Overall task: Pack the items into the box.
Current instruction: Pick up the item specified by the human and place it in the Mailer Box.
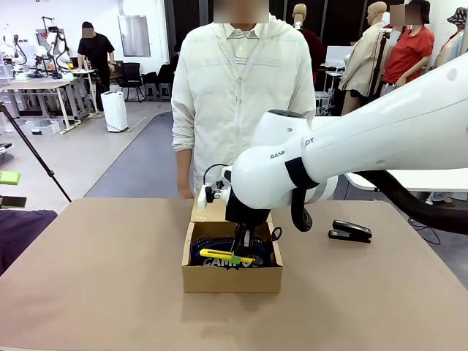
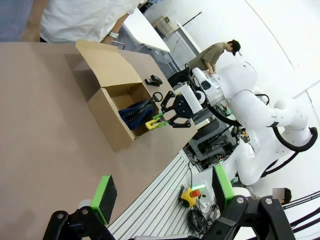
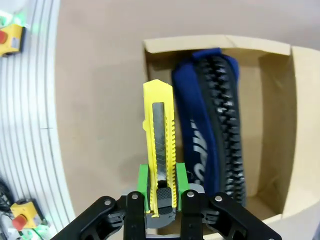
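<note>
Brown bench (image 1: 95,278) is reached over by the right claw (image 3: 161,182), clamped on a yellow-and-black utility knife (image 3: 159,145). The knife is seemingly held just above the navy CAMPUS pouch (image 3: 210,125), which is lodged inside the open cardboard box (image 1: 232,279). The left claw (image 2: 164,192) is held agape, well apart.

Counts, all placed off the box:

- One box (image 1: 231,278), tan cardboard, flap up.
- One pouch (image 1: 208,253), navy, inside the box.
- One knife (image 1: 227,257), yellow and black, above the box's near side.
- One stapler (image 1: 350,231), black, on the table well to the right of the box.
- One person (image 1: 245,95), standing behind the box.
- Two grippers: the left gripper (image 2: 164,190) and the right gripper (image 3: 161,185), the latter over the box.
- One table (image 1: 102,278), brown, under the box.
</note>
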### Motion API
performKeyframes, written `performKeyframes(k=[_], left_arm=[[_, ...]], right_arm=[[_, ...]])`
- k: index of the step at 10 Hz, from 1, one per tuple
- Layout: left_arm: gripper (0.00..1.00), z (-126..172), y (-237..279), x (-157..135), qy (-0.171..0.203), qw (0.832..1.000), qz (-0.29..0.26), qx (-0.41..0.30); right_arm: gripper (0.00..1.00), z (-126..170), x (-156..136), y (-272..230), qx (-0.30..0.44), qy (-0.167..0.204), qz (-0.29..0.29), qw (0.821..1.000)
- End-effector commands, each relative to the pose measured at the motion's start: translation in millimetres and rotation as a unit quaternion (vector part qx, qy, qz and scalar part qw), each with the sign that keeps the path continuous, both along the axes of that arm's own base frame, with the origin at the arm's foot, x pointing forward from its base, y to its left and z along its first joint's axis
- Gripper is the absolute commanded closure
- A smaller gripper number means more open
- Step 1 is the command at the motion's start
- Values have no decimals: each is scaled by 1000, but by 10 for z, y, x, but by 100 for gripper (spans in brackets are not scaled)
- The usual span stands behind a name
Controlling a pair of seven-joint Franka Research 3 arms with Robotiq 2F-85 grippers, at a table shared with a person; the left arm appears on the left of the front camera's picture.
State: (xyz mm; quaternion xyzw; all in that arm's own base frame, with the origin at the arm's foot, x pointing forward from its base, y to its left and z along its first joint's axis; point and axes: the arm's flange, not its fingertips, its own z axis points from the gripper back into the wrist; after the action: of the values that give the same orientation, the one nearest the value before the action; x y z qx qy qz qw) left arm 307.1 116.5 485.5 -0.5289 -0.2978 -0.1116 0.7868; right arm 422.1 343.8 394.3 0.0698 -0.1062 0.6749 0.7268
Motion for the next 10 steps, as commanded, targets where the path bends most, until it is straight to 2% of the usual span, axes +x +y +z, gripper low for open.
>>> performKeyframes(k=[1,2,5,6,7,10], left_arm=[[0,2,17,-10,-9,1000,-6,1],[0,2,17,-10,-9,1000,-6,1],[0,2,17,-10,-9,1000,-6,1],[0,2,17,-10,-9,1000,-6,1],[0,2,17,-10,-9,1000,-6,1],[0,2,17,-10,-9,1000,-6,1]], right_arm=[[100,-13,114,70,-12,-16,-8,1000],[100,-26,140,57,-13,-33,-1,999],[100,-45,193,43,-11,-34,-2,999],[43,-44,195,35,-8,-40,-8,999],[0,-15,218,19,-9,-44,-14,999],[0,35,166,-45,2,-53,-14,999]])
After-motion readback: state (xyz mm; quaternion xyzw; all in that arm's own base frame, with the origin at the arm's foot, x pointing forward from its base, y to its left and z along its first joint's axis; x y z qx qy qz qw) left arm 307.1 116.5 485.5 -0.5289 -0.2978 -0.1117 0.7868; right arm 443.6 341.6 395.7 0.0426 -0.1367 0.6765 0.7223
